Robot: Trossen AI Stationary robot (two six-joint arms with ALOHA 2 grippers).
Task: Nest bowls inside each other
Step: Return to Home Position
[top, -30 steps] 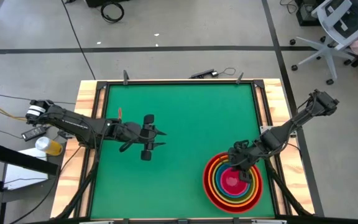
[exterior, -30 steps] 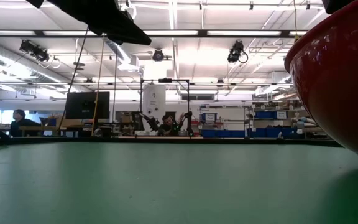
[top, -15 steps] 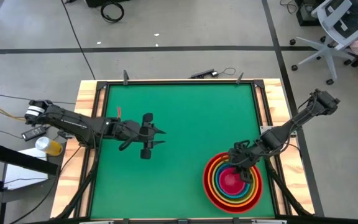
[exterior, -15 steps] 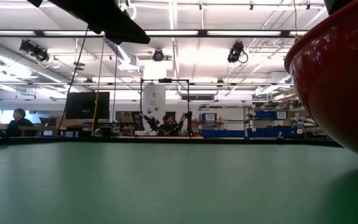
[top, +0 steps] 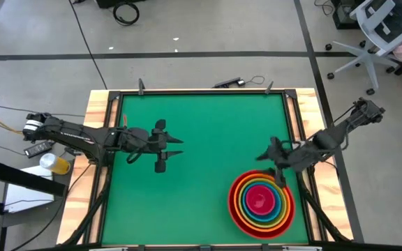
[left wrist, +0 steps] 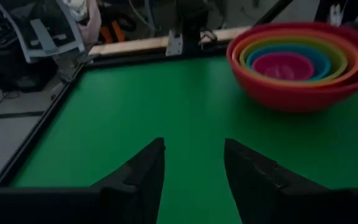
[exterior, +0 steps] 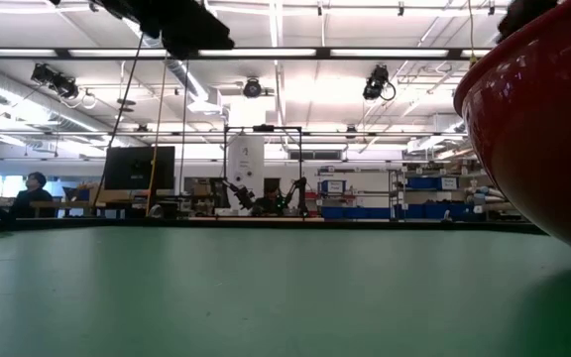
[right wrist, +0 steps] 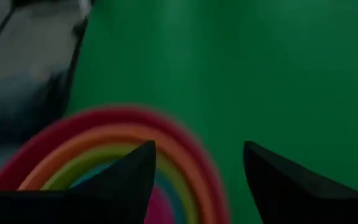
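Observation:
Several bowls (top: 262,203) stand nested at the table's near right: red outermost, then orange, yellow-green and blue, with pink in the middle. The red bowl's bottom rests on the green mat. The stack also shows in the left wrist view as the bowls (left wrist: 300,65), in the right wrist view as the bowls (right wrist: 166,149), and in the low view as a red wall (exterior: 543,129). My right gripper (top: 269,167) hangs open above and just beyond the stack's far rim, touching nothing. My left gripper (top: 176,146) hovers open over the mat's left half, pointing toward the stack.
A raised black frame (top: 103,167) edges the green mat (top: 208,139). The mat between the two arms and along the far side is bare. A cable and a small dark object (top: 229,83) lie on the floor beyond the far edge.
My right gripper has opened, risen off the far rim of the bowl stack and drawn back toward the table's far right, tipping up as it went. The bowls have stayed where they were. My left gripper has risen a little.

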